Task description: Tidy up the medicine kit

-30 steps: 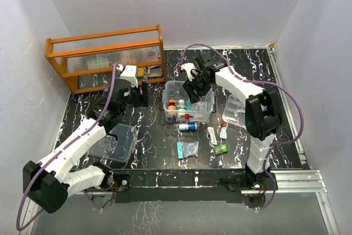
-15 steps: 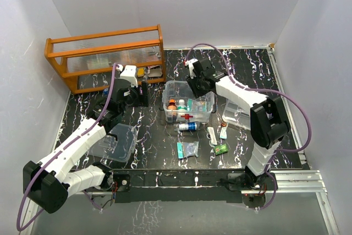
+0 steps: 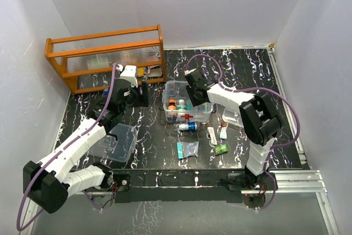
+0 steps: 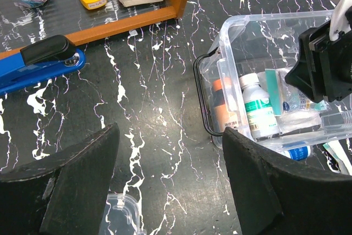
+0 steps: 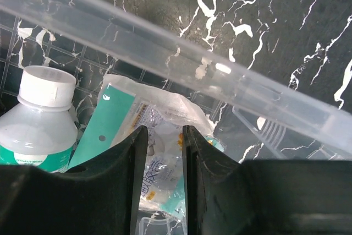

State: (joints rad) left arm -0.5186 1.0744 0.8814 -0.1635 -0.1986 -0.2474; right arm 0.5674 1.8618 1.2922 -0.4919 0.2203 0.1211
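Note:
The medicine kit (image 3: 168,88), a clear box with a red cross, stands mid-table and holds an orange bottle (image 4: 224,103), a white-capped bottle (image 4: 257,107) and a packet. My right gripper (image 3: 193,96) reaches down inside the box. In the right wrist view its fingers (image 5: 160,136) stand close together on a clear and teal packet (image 5: 118,119), beside the white-capped bottle (image 5: 41,114) and the box wall (image 5: 165,48). My left gripper (image 4: 170,191) is open and empty over bare table, left of the box (image 4: 231,26). The clear lid (image 3: 115,141) lies at the near left.
An orange rack (image 3: 104,53) stands at the back left, with a blue stapler (image 4: 38,64) beside it. Loose in front of the box lie a blue-capped bottle (image 3: 188,126), a packet (image 3: 187,148), a white tube (image 3: 212,135) and a green item (image 3: 221,148). A clear tray (image 3: 236,111) sits at the right.
My right gripper has moved from over the back of the box down into it. The left arm has not moved.

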